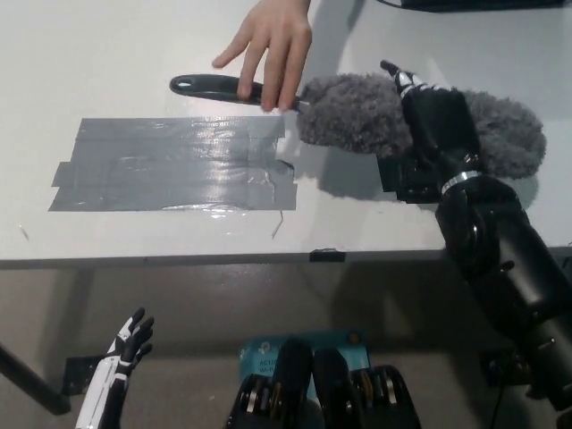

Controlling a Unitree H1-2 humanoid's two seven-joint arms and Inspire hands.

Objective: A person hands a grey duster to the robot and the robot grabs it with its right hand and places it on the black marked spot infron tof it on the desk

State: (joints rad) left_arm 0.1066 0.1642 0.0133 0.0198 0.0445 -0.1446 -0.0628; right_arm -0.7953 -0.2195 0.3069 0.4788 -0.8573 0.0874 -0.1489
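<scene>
The grey duster (353, 114) lies across the white desk (107, 54), its fluffy head at the right and its black handle (210, 87) pointing left. My black right hand (431, 121) is wrapped over the middle of the fluffy head, fingers curled over its far side, shut on it. A person's hand (273, 40) reaches in from the top and still has its fingers on the handle. The silver-grey taped patch (170, 165) lies on the desk left of the duster, bare. My white left hand (121, 357) rests below the desk edge at lower left, open.
The desk's front edge (223, 260) runs across the middle of the picture. A dark object (474, 4) sits at the top right edge. A loose tape end (279, 222) sticks out at the patch's right corner.
</scene>
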